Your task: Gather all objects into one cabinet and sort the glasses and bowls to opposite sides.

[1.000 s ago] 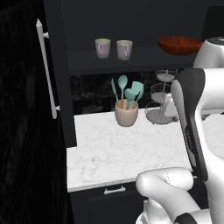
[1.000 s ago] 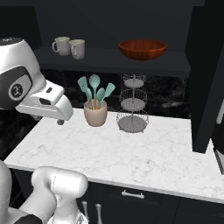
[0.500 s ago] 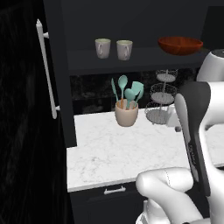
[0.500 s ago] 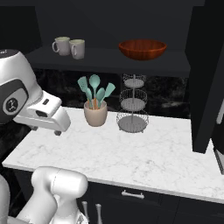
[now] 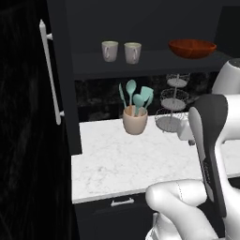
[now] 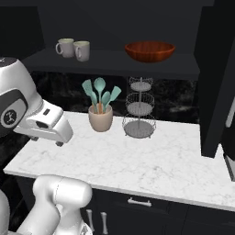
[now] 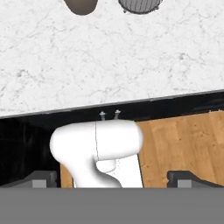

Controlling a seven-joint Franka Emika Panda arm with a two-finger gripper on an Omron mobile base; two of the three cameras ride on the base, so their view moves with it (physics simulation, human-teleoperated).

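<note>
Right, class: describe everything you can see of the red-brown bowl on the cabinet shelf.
The red-brown bowl is wide, shallow and glossy, like glazed ceramic or polished wood, with a darker inside. It stands upright on the dark open shelf, towards its right end, above the wire tiered stand on the counter. It looks empty as far as its inside shows. Nothing touches it but the shelf; the two cups sit well apart at the left end.

Dark shelf (image 6: 114,62) above my counter carries 2 grey-beige cups (image 6: 73,48) side by side at its left & the red-brown bowl (image 6: 149,51) well apart at its right. White marble counter (image 6: 151,160) below holds a beige utensil pot (image 6: 100,118) w/ a wire tiered stand (image 6: 139,114) just beside it.
</note>
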